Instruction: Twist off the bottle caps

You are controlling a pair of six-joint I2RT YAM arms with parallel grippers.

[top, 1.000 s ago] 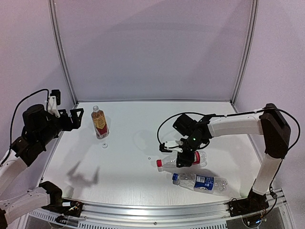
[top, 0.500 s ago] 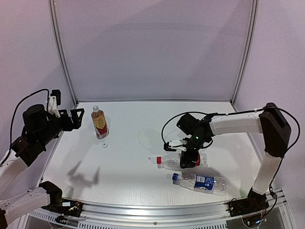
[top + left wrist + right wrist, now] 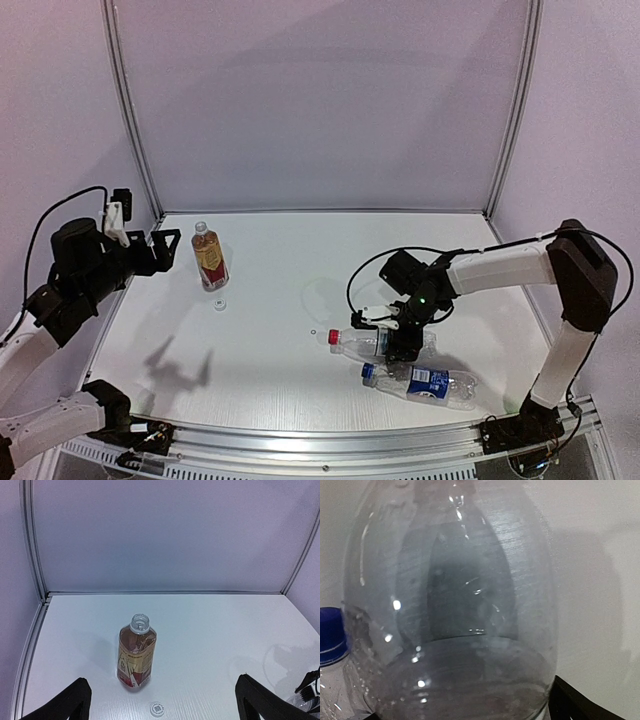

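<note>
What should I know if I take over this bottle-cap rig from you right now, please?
Left hand: open, empty, raised beside the amber bottle.
Right hand: down over the red-label bottle; I cannot tell whether it grips.
The amber bottle stands upright at left with its neck open, and its white cap lies on the table beside it. The red-label bottle and blue-label bottle lie on their sides, front right.
Done: white cap off.
Left: red cap and blue cap, both on.

Amber-filled bottle (image 3: 209, 262) with a gold-red label at ten o'clock; white cap (image 3: 219, 305) at its six; red cap (image 3: 334, 338) and blue cap (image 3: 368, 374) at five o'clock.
</note>
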